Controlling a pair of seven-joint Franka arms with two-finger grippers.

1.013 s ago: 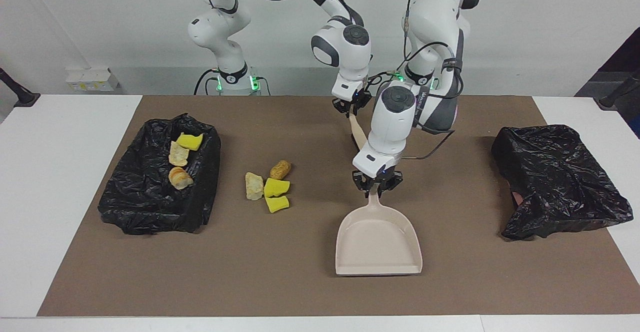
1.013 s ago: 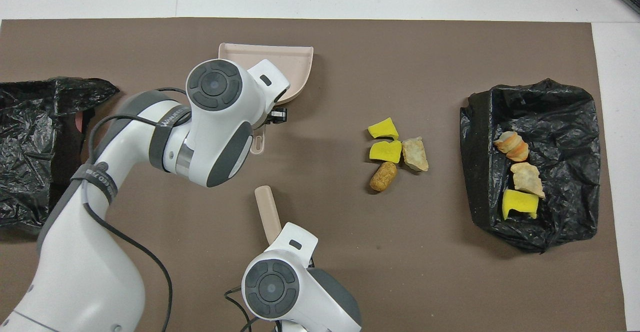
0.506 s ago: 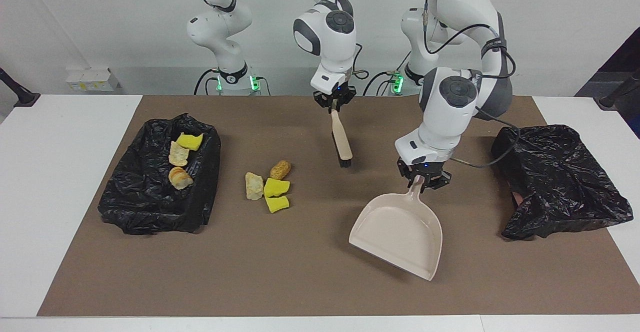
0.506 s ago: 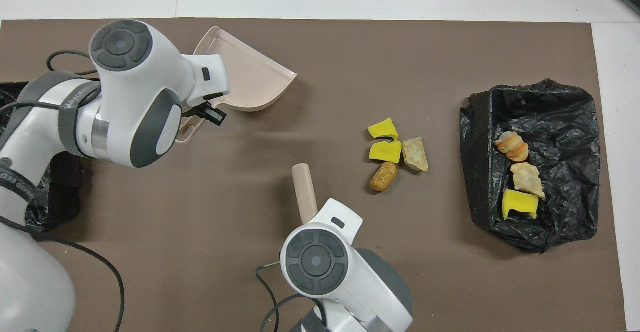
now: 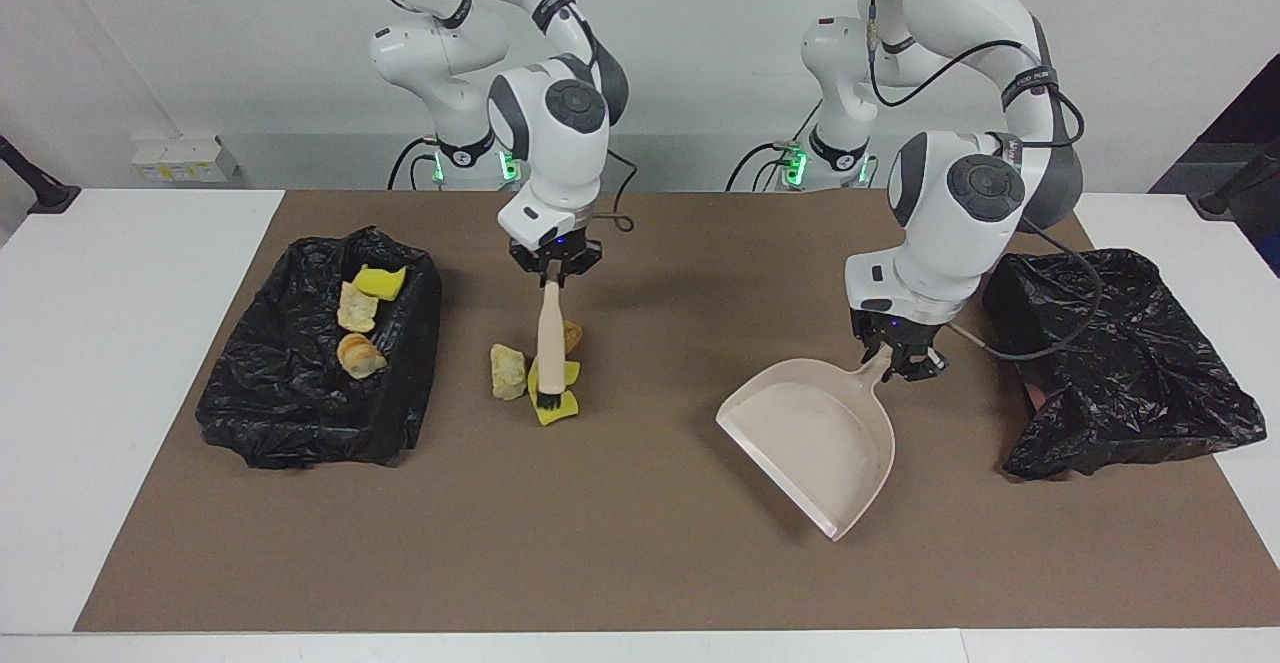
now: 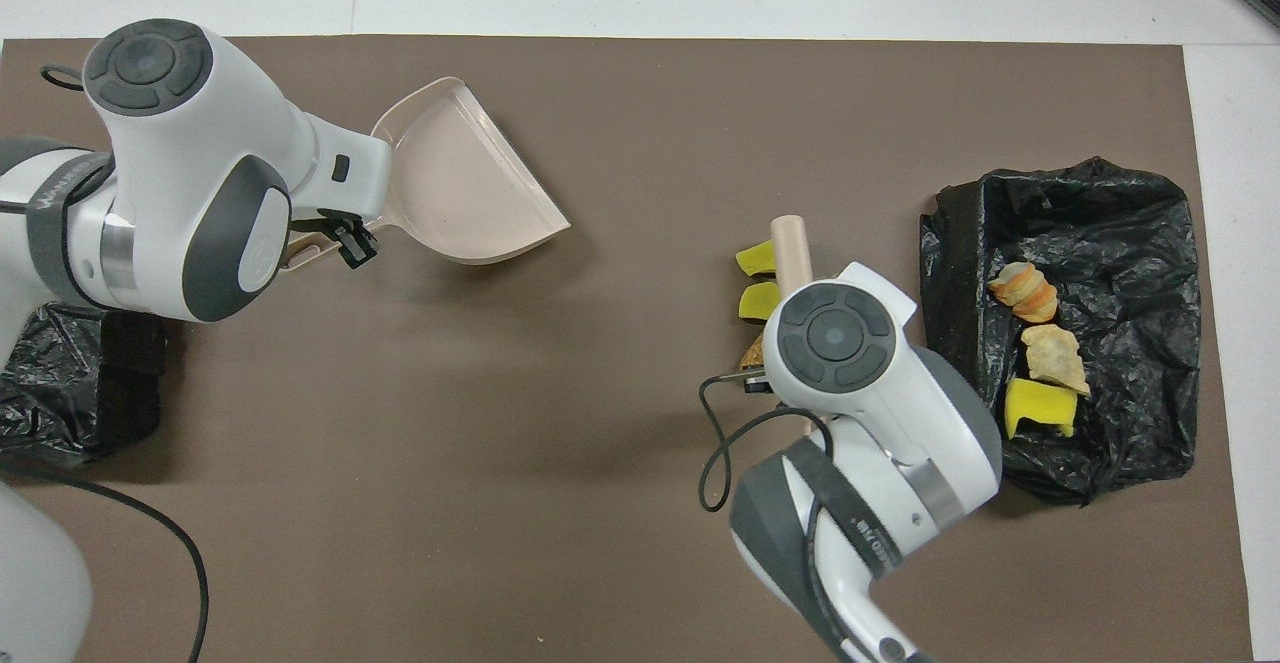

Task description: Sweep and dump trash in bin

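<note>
Loose trash lies on the brown mat: a pale lump (image 5: 508,371), yellow sponge chunks (image 5: 567,373) (image 6: 755,260) and a brown piece (image 5: 573,331). My right gripper (image 5: 552,278) is shut on the beige brush (image 5: 548,343), which is held roughly level with its black bristles at the yellow chunk farthest from the robots. In the overhead view the right wrist hides most of the pile. My left gripper (image 5: 893,361) (image 6: 335,243) is shut on the handle of the pink dustpan (image 5: 815,433) (image 6: 470,193), held tilted above the mat. The black-lined bin (image 5: 300,413) (image 6: 1130,243) holds three pieces of trash (image 5: 356,308).
A second crumpled black bag (image 5: 1120,353) lies at the left arm's end of the table, close beside the left wrist. White table (image 5: 120,363) borders the brown mat (image 5: 600,543). Bare mat stretches between the trash pile and the dustpan.
My right arm has carried the brush toward its own end of the table, over the trash pile. My left arm has lifted and turned the dustpan toward the left arm's end.
</note>
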